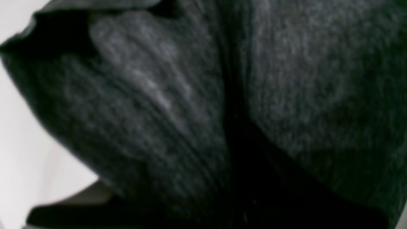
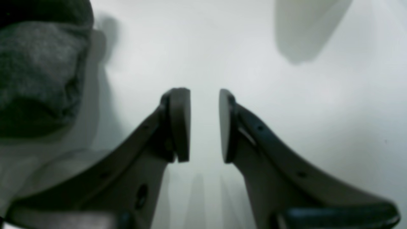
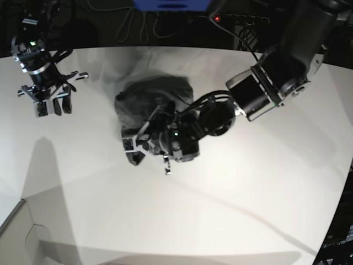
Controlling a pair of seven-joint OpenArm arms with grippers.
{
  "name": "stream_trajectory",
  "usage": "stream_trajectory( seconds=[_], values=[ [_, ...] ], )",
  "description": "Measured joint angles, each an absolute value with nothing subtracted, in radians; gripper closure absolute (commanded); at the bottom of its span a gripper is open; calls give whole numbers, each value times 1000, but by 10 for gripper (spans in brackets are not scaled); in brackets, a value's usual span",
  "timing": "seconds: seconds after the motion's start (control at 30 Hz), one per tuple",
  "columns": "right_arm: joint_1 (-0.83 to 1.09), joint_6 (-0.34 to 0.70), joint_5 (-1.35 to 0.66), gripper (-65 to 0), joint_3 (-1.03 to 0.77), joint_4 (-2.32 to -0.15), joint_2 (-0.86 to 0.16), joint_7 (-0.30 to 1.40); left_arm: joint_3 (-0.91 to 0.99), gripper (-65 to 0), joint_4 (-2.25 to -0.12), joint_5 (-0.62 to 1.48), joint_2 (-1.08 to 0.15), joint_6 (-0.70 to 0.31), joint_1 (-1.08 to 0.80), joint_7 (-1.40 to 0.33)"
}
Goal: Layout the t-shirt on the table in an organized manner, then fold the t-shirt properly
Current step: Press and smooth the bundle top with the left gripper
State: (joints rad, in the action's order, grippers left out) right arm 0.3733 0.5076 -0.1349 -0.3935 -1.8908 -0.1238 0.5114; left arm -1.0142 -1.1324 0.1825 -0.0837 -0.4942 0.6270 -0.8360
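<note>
While the dark heather-grey knit t-shirt (image 3: 151, 102) lies crumpled in a heap near the middle of the smooth white curved-edge table (image 3: 265, 193), the laying-out step is judged to be in hand and not yet achieved; no sleeve or hem can be made out flat, and folding has not begun.

The left gripper (image 3: 144, 138) is down at the near edge of the heap, against the cloth. Its wrist view is filled edge to edge with blurred grey ribbed fabric, with only a sliver of table at the left. The jaws themselves are hidden in that view and too small in the base view, so whether they are parted or clamped on the fabric cannot be told from what is visible.

The right gripper (image 2: 204, 125) hangs over bare table, well apart from the garment, its two pads parted with clear tabletop between them and nothing held. A bunched corner of the shirt shows at the upper left of its wrist view.

Judgement on the next move: the cloth needs to be spread, which probably calls for the right gripper to take a second hold on the heap so that the two arms can draw it out flat.

No brand, label or legible writing is visible on the shirt, table or arms.
</note>
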Motion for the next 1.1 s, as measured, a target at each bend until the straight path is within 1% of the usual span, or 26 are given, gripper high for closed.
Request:
stream_trajectory(
  seconds=[0.2,0.27,0.3,0.47,0.53,0.63,0.7,0.93,1.1],
  values=[
    [387,507,-134,-166,-395,-1892,-115,511,-1022,-2,-1124,112,-46,-497,627,-828],
    [382,508,-135,-166,-399,-1892,-101,511,-1022,-26,-1124,84,-38,-498,627,-808],
    [383,508,-137,-166,-407,-1892,-96,511,-1021,-58,-1123,69,-33,-498,627,-805],
    [385,508,-134,-166,-422,-1892,-99,512,-1018,-273,-1120,-2,-29,-498,627,-803],
    [385,508,-135,-166,-421,-1892,-99,512,-1016,-336,-1120,-35,-27,-497,628,-802],
    [386,508,-134,-166,-421,-1892,-98,512,-1015,-401,-1120,-61,-25,-498,629,-802],
    [385,508,-135,-166,-421,-1892,-97,512,-989,-418,-1121,-74,-24,-498,627,-802],
    [385,508,-135,-166,-417,-1892,-96,512,-841,-418,-1137,-182,16,-499,629,-799],
    [385,508,-135,-166,-415,-1892,-73,512,-782,-418,-1220,-197,9,-500,627,-808]
  ],
)
